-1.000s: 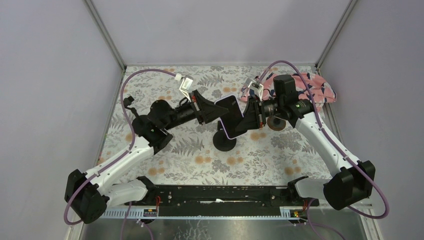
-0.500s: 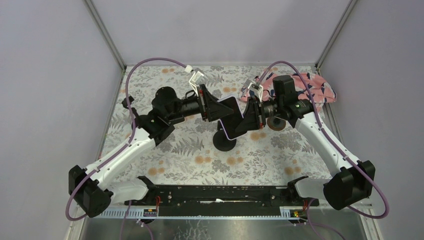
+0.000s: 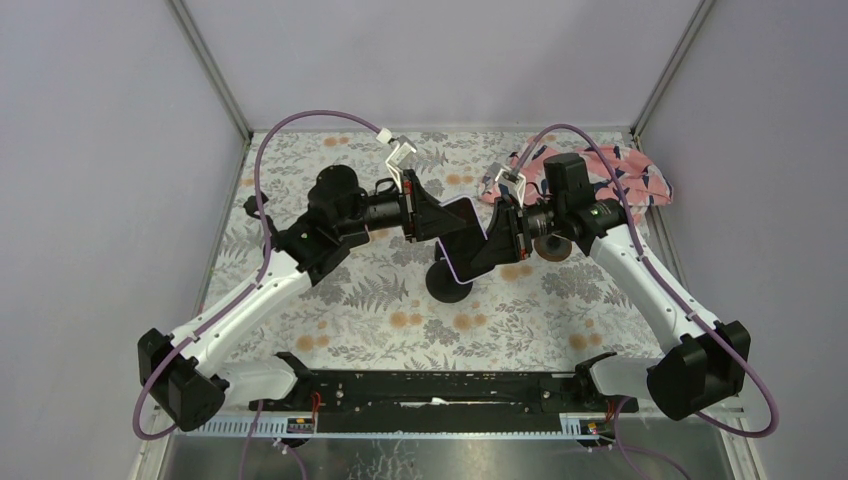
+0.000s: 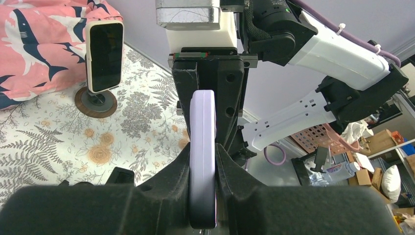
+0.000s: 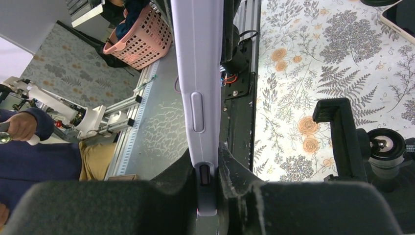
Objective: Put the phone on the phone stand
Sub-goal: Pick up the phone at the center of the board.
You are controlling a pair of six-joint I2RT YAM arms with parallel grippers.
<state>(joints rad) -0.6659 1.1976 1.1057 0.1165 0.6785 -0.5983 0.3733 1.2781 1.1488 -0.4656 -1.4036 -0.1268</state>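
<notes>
**Phone held between two pincers above the stand**

Grip comes first. The left gripper [image 4: 202, 164] pinches one end of the phone [image 3: 462, 235] across its thin edge, both pads against the lavender case. The right gripper [image 5: 205, 169] is clamped narrow on the opposite end, just below the side button. The phone hangs in the air between the two arms, touching neither the floral table cover [image 3: 330, 320] nor anything else.

In the overhead view the phone's long axis runs slantwise from one pincer to the other, with the dark screen turned upward. The black phone stand [image 3: 450, 283] sits just on the near side of it, its round base showing below the phone's lower edge. The right wrist view shows the stand's upright cradle [image 5: 342, 139] beside the phone and clear of it, so the phone is not yet seated.

Judging from this, the coming move depends on bringing the phone's lower end down and nearer, into that cradle. The right arm's pincer looks the closer of the two to the stand.

A second phone [image 4: 104, 56] already stands on a wooden-based holder beside a pink shark-print cloth [image 3: 610, 175], well apart from the work.

No brand, label or other writing can be read on either phone or on the stand.
</notes>
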